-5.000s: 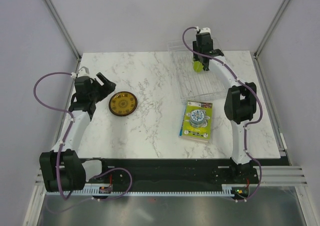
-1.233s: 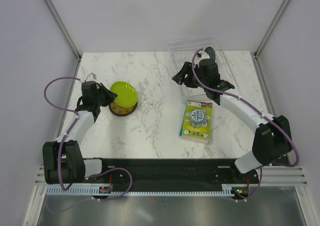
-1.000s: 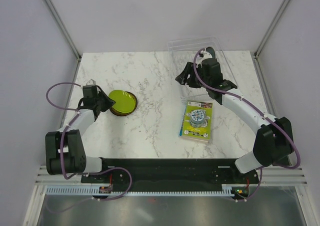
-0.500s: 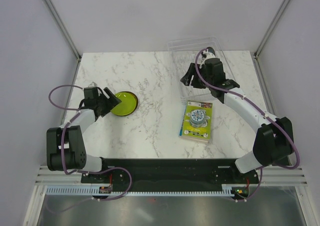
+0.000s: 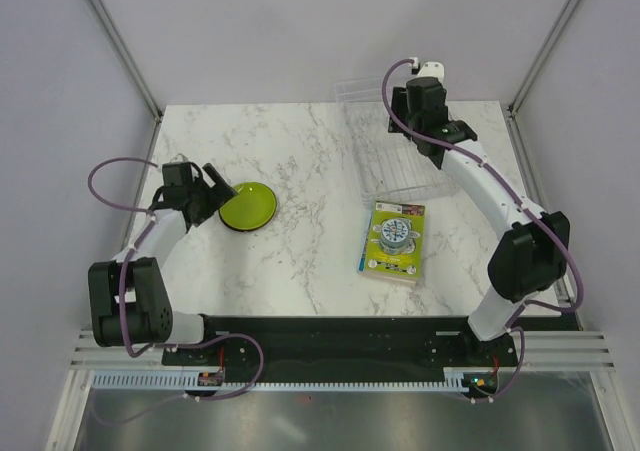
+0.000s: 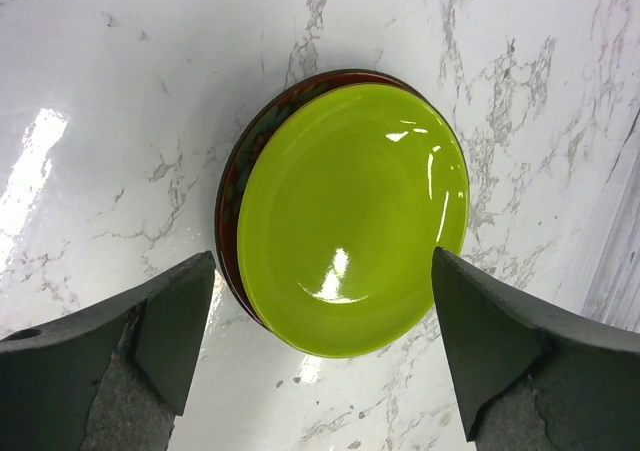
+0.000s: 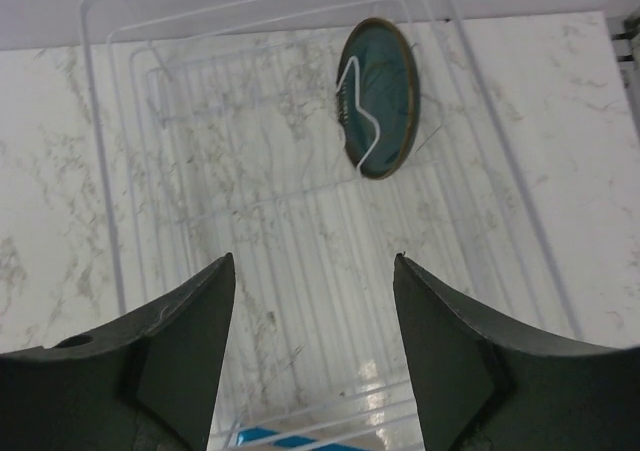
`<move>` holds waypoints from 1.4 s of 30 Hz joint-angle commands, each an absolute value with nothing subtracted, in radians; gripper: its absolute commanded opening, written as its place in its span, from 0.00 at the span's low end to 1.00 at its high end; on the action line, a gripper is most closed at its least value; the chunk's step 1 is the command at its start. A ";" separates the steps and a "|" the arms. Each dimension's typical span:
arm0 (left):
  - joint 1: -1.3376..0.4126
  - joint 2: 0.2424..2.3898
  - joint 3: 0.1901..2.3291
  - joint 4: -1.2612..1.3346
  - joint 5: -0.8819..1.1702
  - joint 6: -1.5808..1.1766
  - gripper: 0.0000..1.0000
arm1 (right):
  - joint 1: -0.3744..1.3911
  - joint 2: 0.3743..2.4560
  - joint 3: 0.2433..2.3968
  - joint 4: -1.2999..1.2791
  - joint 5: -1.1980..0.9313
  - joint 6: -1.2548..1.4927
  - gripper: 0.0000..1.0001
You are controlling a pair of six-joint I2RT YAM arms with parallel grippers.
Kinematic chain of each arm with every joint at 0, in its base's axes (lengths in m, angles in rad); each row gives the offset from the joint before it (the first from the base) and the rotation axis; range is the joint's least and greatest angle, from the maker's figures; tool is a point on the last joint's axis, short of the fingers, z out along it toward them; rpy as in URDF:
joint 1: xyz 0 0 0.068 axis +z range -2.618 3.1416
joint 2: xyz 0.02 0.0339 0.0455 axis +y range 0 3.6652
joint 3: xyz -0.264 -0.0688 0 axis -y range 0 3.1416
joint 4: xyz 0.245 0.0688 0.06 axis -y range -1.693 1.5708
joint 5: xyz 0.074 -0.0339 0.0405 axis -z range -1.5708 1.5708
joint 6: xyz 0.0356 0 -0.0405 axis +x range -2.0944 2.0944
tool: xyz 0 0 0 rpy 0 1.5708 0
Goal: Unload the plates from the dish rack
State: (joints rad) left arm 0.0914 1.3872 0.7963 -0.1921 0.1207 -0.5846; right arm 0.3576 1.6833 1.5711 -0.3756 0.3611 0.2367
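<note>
A lime green plate [image 6: 350, 216] lies flat on top of a patterned plate, of which only the dark reddish rim [image 6: 232, 186] shows. The stack [image 5: 248, 206] sits at the table's left. My left gripper [image 5: 216, 195] is open just left of it, its fingertips [image 6: 190, 291] apart with nothing held. A dark teal plate [image 7: 380, 96] stands upright at the far end of the clear dish rack [image 7: 110, 171]. My right gripper [image 7: 313, 261] hovers open above the rack [image 5: 385, 161], short of the teal plate, which the arm hides in the top view.
A green-yellow flat package [image 5: 392, 239] lies just in front of the rack; its blue edge [image 7: 270, 436] shows under the rack's near wall. Frame posts and grey walls close in the table's sides and back.
My left gripper opened and let go of the lime green plate, which now rests flat on the stack. My right arm swung from the rack's left side back over its far end.
</note>
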 commanded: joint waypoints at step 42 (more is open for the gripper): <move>0.089 1.364 0.969 -0.141 0.262 -0.445 0.93 | 0.141 2.405 2.148 -0.247 0.327 -0.075 0.06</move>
State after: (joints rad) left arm 0.0891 1.3552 0.9390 -0.1764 0.2420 -0.4824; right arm 0.1566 2.3905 2.1384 -0.2733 0.4057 -0.0910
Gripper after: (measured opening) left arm 0.935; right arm 0.132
